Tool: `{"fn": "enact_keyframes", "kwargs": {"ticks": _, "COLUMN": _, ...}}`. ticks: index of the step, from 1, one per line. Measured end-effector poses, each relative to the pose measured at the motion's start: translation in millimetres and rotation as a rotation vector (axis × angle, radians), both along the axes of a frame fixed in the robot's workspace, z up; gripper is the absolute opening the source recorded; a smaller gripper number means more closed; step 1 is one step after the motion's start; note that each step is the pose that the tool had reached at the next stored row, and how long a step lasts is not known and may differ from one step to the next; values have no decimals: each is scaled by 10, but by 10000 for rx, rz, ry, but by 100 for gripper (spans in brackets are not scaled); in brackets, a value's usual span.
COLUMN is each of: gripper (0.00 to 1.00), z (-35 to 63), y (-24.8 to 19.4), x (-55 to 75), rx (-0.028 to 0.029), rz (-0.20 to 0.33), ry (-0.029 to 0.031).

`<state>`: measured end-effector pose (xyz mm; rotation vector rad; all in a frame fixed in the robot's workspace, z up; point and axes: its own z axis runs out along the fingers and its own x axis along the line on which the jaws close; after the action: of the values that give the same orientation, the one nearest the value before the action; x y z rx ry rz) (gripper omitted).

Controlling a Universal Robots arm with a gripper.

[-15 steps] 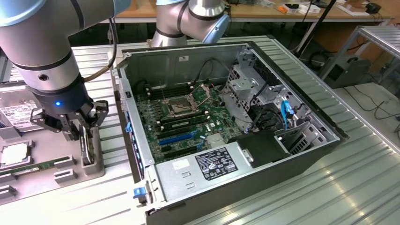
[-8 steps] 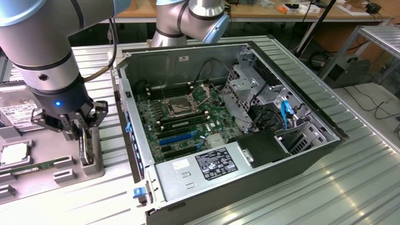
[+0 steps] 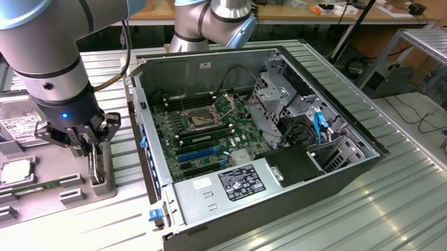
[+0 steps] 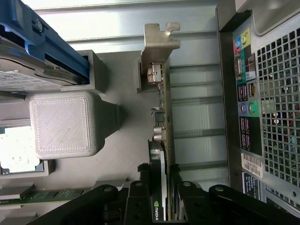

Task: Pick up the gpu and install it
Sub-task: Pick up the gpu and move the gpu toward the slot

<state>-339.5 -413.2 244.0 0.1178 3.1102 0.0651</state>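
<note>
Pincer sits over the gpu, narrowed onto its two faces, seemingly gripping it. The card stands edge-on in the grey holder beneath, open computer case alongside.

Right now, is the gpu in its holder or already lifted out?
In the holder: the gpu stands on edge in the gray holder, gripper closed on its faces.

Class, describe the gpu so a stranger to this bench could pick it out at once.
Start at the open computer case; on the exterior view's left of it sits a grey parts holder. The gpu stands on edge in a slot there, clasped by the gripper. Unlike the hard drive and memory stick lying nearby, it is a thin upright card with a metal end bracket.
</note>
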Motion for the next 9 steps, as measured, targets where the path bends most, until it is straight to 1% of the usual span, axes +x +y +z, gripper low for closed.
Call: {"fn": "enact_keyframes", "kwargs": {"ticks": 9, "gripper": 27, "z": 0, "y": 0, "x": 0, "rx": 0, "rz": 0, "ry": 0}}
